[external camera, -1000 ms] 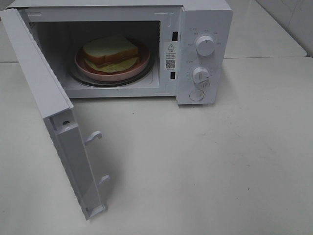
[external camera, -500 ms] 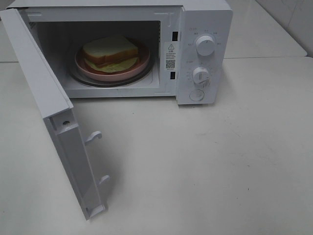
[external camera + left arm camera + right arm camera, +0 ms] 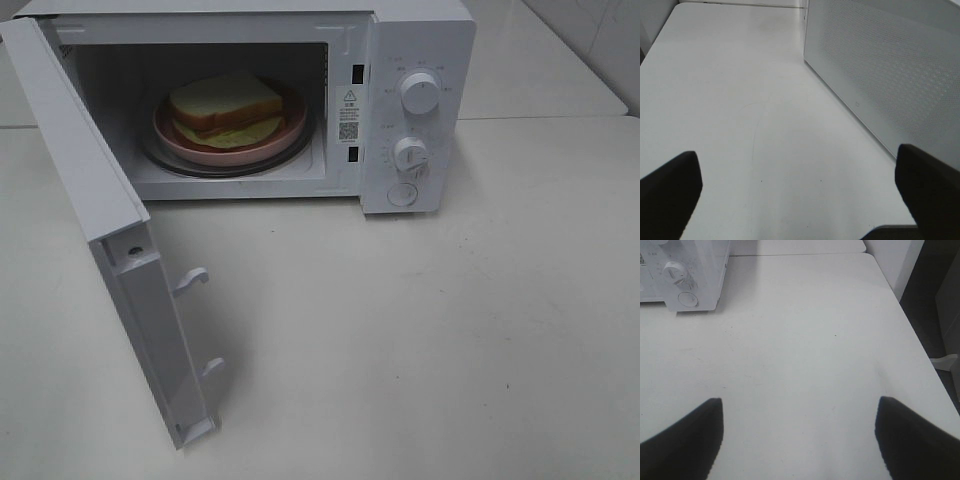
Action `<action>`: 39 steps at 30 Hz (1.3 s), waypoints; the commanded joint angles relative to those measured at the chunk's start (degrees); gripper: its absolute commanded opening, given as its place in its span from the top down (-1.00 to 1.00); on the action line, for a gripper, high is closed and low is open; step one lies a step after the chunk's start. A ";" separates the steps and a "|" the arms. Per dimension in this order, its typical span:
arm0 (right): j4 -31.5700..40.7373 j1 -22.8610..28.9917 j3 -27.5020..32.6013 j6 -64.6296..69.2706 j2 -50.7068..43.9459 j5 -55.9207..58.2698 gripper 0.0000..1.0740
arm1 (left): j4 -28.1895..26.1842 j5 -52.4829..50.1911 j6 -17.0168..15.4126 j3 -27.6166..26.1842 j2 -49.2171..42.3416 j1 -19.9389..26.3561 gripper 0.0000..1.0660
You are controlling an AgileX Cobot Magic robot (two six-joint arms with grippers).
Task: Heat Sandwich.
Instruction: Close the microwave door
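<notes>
**Figure.** Both grippers and the load, seen from 3 cameras.

The left gripper [image 3: 798, 186] is shown with its 2 dark fingers [image 3: 669, 192] spread wide apart; nothing is held between them, and only bare table [image 3: 730, 90] is seen in the gap. Ahead of this gripper and off to 1 side, the perforated panel [image 3: 880, 75] of the open door [image 3: 95, 190] is seen standing upright on the table, near 1 finger but not touching it.

The right gripper [image 3: 800, 435] is likewise shown parted and empty above the tabletop. Well ahead of it, toward the left arm's side, the control panel [image 3: 695, 270] of the microwave [image 3: 420, 40] is visible with 1 knob [image 3: 674, 271] and 1 round button [image 3: 687, 299].

The sandwich [image 3: 225, 103] is located inside the microwave cavity, laid on the pink plate [image 3: 292, 132], well apart from both grippers and beyond their fingertips. It is reached by neither gripper.
</notes>
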 commanded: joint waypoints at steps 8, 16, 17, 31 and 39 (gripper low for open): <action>-0.06 -0.52 0.00 -0.40 -1.55 -0.80 -0.41 | -0.17 -2.18 -0.34 -1.20 2.01 0.23 -0.80; -0.06 -0.52 0.00 -0.40 -1.55 -0.80 -0.41 | -0.46 -11.06 -0.34 -1.20 11.63 0.23 -0.63; -0.06 -0.52 0.00 -0.40 -1.55 -0.80 -0.41 | -0.46 -12.55 -0.34 -1.09 13.18 0.23 -0.59; -0.06 -0.52 0.00 -0.40 -1.55 -0.80 -0.41 | 1.78 -32.77 -0.34 -0.97 38.90 0.23 0.71; -0.06 -0.52 0.00 -0.40 -1.55 -0.80 -0.41 | 1.83 -42.51 -0.34 -0.97 51.17 0.23 1.00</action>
